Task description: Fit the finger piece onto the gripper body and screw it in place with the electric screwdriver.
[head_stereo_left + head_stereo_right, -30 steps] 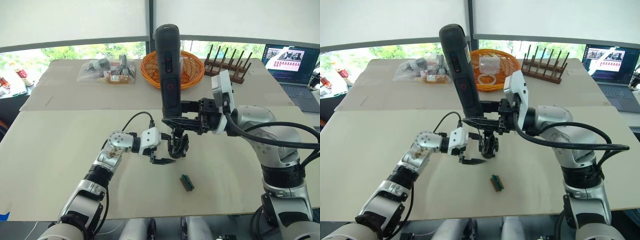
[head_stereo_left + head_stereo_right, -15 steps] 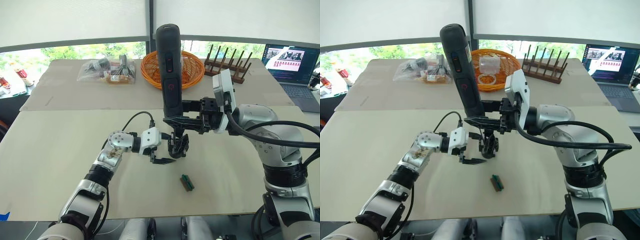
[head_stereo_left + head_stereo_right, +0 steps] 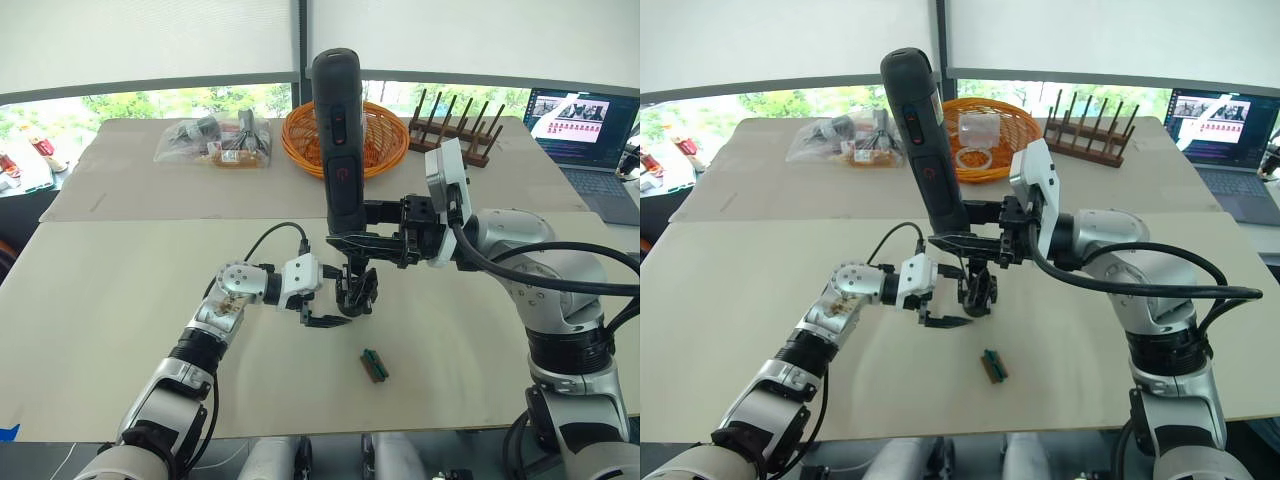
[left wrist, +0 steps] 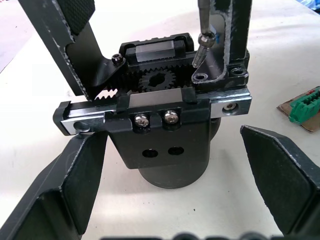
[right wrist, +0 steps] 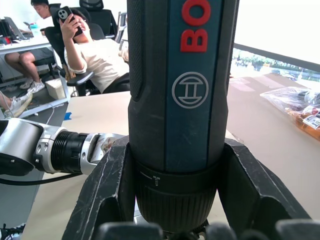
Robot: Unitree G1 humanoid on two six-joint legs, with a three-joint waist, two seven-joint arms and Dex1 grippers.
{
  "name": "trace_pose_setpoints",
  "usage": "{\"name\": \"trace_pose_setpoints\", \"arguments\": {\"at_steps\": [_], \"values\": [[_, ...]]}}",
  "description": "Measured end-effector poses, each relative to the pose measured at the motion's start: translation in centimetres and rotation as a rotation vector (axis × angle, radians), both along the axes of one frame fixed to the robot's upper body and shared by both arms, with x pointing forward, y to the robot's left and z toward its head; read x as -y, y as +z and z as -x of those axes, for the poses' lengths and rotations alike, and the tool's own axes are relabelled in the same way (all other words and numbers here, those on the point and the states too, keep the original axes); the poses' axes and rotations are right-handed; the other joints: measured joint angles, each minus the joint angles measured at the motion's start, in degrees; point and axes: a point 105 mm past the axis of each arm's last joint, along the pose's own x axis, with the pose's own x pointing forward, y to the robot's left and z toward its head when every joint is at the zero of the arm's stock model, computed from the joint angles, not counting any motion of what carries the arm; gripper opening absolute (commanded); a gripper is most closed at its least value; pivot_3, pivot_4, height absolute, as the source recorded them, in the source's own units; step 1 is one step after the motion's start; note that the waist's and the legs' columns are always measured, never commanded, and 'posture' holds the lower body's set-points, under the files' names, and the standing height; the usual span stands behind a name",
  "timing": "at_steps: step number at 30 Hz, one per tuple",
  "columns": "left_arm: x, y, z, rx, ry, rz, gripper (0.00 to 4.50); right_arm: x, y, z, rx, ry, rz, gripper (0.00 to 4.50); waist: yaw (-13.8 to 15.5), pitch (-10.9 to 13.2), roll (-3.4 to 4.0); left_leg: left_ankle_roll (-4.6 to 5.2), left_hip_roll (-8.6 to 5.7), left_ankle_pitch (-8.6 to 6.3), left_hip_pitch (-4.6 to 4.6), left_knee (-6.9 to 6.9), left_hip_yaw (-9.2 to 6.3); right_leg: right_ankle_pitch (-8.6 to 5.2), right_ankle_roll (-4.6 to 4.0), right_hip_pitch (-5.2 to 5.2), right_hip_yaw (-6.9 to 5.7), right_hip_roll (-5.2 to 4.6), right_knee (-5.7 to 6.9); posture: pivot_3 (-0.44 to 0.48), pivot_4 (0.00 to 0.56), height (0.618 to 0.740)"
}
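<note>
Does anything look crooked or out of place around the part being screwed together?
The screw under the electric screwdriver bit sits tilted above its hole on the gripper body rather than seated straight.

Bright, even daylight comes in from the windows (image 3: 200, 100) behind the worktop (image 3: 120, 300), the pale blinds above them glowing white. Shadows on the worktop are soft and faint. In the right wrist view the screwdriver (image 5: 180, 100) is crisp, the room behind it softer. The left wrist view is sharp, with small glints on the screw heads (image 4: 171, 116).
</note>
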Motion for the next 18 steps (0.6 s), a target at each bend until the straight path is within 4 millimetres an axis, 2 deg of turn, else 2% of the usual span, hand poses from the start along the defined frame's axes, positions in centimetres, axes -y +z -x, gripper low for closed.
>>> {"name": "trace_pose_setpoints", "arguments": {"at_steps": [18], "values": [[0.02,-0.02,-0.02,-0.002,0.0,0.0,4.5,0.07,-0.46,-0.01,-0.029,-0.003,0.001,1.89,0.0,0.0,0.0,0.0,0.0,0.0,0.0,0.0,0.0,0.0,0.0,0.0,0.0,0.0,-0.01,0.0,0.15,0.74]]}}
